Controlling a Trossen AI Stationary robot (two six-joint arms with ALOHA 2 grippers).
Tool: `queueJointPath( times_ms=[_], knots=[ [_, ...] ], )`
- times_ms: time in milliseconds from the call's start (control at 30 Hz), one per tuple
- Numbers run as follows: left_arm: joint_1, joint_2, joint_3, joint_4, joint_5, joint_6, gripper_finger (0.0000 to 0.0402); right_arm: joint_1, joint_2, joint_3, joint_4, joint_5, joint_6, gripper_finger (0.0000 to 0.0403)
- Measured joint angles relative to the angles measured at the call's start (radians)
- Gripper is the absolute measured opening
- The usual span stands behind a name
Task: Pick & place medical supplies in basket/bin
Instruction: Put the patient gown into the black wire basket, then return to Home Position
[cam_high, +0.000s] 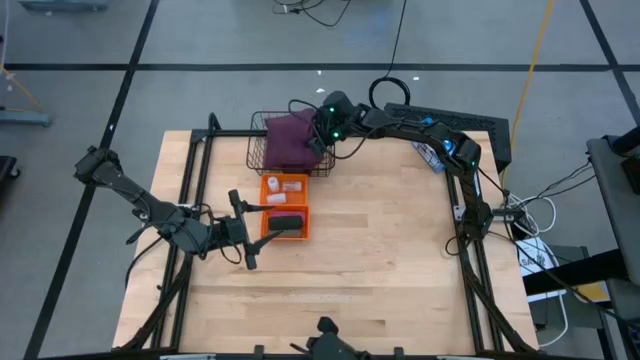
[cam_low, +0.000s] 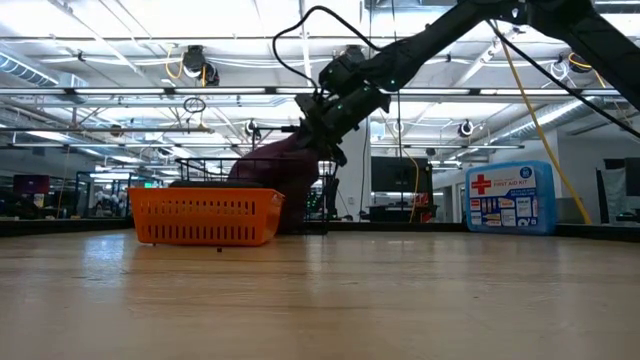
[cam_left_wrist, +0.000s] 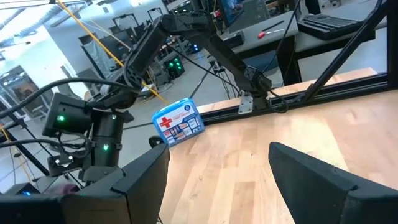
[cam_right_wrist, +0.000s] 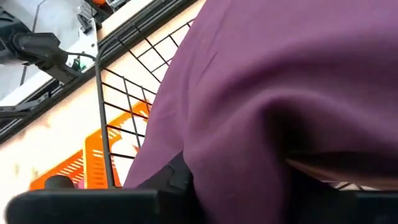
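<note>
The purple-maroon cloth (cam_high: 290, 140) is bunched in the black wire basket (cam_high: 262, 160) at the table's far side, and it fills the right wrist view (cam_right_wrist: 280, 74). My right gripper (cam_high: 325, 128) is at the cloth's right upper part, opening to let go of it. The orange bin (cam_high: 285, 205) stands just nearer, holding white vials (cam_high: 285, 183) in its far compartment and the black roll (cam_high: 288, 221) in its near one. My left gripper (cam_high: 243, 230) is open beside the bin's left side, touching nothing. The pink and brown rolls are hidden. My right gripper is letting go of the cloth at its upper right part (cam_low: 300, 145), coming slanting down from the table's right and far side. The cloth's folds cover the fingers (cam_right_wrist: 168, 177) in the wrist view, so layers cannot be told. The cloth hangs below into the basket, slack.
A blue-and-white first-aid box (cam_low: 510, 198) stands near the table's far right edge, also seen from the left wrist (cam_left_wrist: 178, 122). A black metal frame (cam_high: 190, 190) runs along the table's left and right sides. Bare wood (cam_high: 380, 260) lies right of and nearer than the bin.
</note>
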Motion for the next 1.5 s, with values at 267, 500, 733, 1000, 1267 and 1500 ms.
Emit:
queueJointPath(
  times_ms=[267,500,733,1000,1267,1500],
  knots=[
    [0.0,0.0,0.0,-0.009,0.0,-0.031,0.0282,-0.003,-0.024,-0.001,-0.032,0.002,-0.085,0.019],
    [0.0,0.0,0.0,-0.015,0.001,-0.032,0.0282,-0.009,-0.044,-0.001,-0.123,0.08,-0.167,0.0284],
    [0.0,0.0,0.0,-0.023,0.001,-0.05,0.0282,-0.022,-0.09,-0.002,-0.164,0.133,-0.221,0.0315],
    [0.0,0.0,0.0,-0.022,0.007,-0.052,0.0282,-0.021,-0.185,-0.001,-0.145,0.131,-0.203,0.031],
    [-0.047,-0.07,0.016,-0.072,-0.117,-0.173,0.0282,-0.047,-0.38,-0.002,-0.261,0.133,-0.18,0.0315],
    [-0.148,-0.364,0.068,-0.505,-0.165,-0.242,0.0282,-0.062,-0.66,-0.011,-0.619,0.133,-0.349,0.0311]
  ],
)
